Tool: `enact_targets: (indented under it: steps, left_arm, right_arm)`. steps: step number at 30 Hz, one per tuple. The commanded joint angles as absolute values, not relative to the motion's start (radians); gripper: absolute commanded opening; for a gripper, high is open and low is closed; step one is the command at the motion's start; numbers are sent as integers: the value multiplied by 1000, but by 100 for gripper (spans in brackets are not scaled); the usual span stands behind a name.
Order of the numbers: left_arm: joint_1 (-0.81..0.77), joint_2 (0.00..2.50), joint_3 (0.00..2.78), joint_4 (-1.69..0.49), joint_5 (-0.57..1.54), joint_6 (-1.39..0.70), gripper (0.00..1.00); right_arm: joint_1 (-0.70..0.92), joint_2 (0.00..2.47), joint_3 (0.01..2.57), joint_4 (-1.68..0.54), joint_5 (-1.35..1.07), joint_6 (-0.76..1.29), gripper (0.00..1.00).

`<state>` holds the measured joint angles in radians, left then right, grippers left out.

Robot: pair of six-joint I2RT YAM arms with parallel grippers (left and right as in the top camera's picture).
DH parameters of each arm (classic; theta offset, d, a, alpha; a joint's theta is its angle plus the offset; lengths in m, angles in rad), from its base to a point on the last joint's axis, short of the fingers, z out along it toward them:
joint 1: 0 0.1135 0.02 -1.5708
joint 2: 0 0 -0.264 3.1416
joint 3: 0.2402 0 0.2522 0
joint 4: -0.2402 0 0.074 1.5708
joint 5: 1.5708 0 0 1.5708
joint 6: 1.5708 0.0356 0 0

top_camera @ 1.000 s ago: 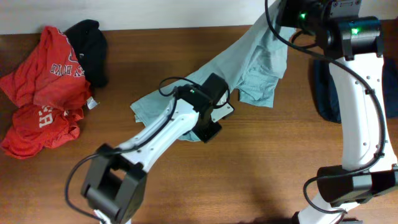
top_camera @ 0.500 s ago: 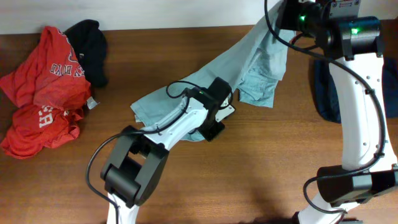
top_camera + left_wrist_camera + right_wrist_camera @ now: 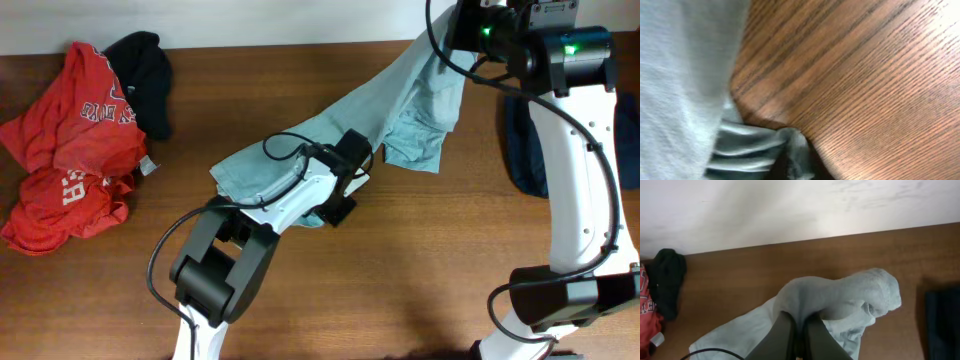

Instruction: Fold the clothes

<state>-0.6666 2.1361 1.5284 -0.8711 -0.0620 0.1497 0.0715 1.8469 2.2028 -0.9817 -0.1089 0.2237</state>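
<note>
The pale grey-blue T-shirt [image 3: 300, 150] is stretched in a long band from the table's middle up to the back right. My right gripper [image 3: 455, 35] is shut on its upper end and holds it above the table; in the right wrist view the two dark fingers [image 3: 797, 330] pinch the cloth [image 3: 850, 292]. My left gripper [image 3: 340, 200] is at the shirt's lower front edge. In the left wrist view bunched cloth [image 3: 747, 145] gathers into the jaws [image 3: 790, 167], whose fingers are mostly hidden.
Red tees with white lettering [image 3: 75, 150] and a black garment [image 3: 150, 80] lie at the left back. A navy garment [image 3: 520, 150] lies at the right edge, under the right arm. A white wall [image 3: 790, 210] runs behind the table's far edge.
The left arm's elbow has swung to the right while its gripper stayed at the shirt's front edge. The right arm and the lifted shirt end have hardly moved.
</note>
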Motion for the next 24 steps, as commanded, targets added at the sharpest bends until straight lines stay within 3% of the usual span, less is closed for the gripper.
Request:
enact_targets:
  steps: [1, 11, 24]
  left_arm:
    - [-665, 2166, 1526, -860, -76, 142, 1]
    - [-492, 2024, 1845, -1122, -113, 70, 1]
    - [-197, 1843, 2130, -1138, -159, 36, 1]
  right_arm:
    - [63, 1853, 2222, -989, -93, 213, 4]
    - [29, 1853, 2222, -1098, -81, 218, 4]
    - [-117, 1852, 2222, -1262, -193, 277, 4]
